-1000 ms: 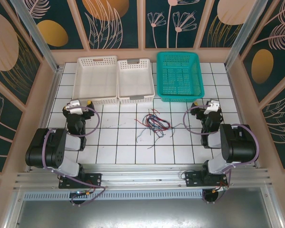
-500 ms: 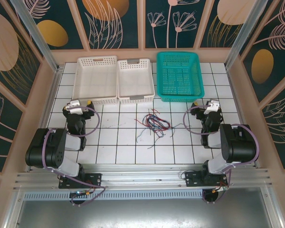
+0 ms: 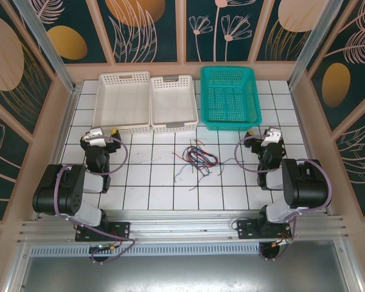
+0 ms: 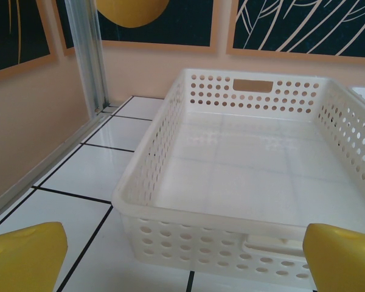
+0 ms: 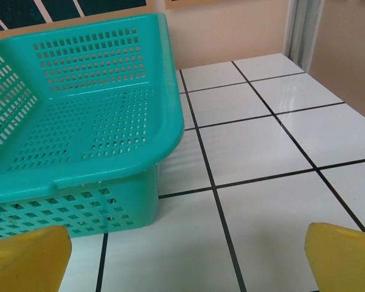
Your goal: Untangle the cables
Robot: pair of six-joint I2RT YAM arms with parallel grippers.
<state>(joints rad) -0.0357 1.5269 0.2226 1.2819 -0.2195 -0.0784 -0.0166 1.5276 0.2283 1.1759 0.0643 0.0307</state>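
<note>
Left gripper (image 3: 103, 134): stands spread wide, grips nothing between its yellow fingers (image 4: 24, 255), faces the near wall of the large white basket (image 3: 125, 75). Just beside that, along the back: small white basket (image 3: 173, 79). Cables (image 3: 198, 159): lie in a loose red, black and blue tangle on the tiled table (image 3: 146, 194), between the two arms, well apart from both grippers, outside every basket. Behind, further right: teal basket (image 3: 228, 69). Right gripper (image 3: 263, 135): gapes just as wide, holds nothing, points past the teal basket's near right corner.
</note>
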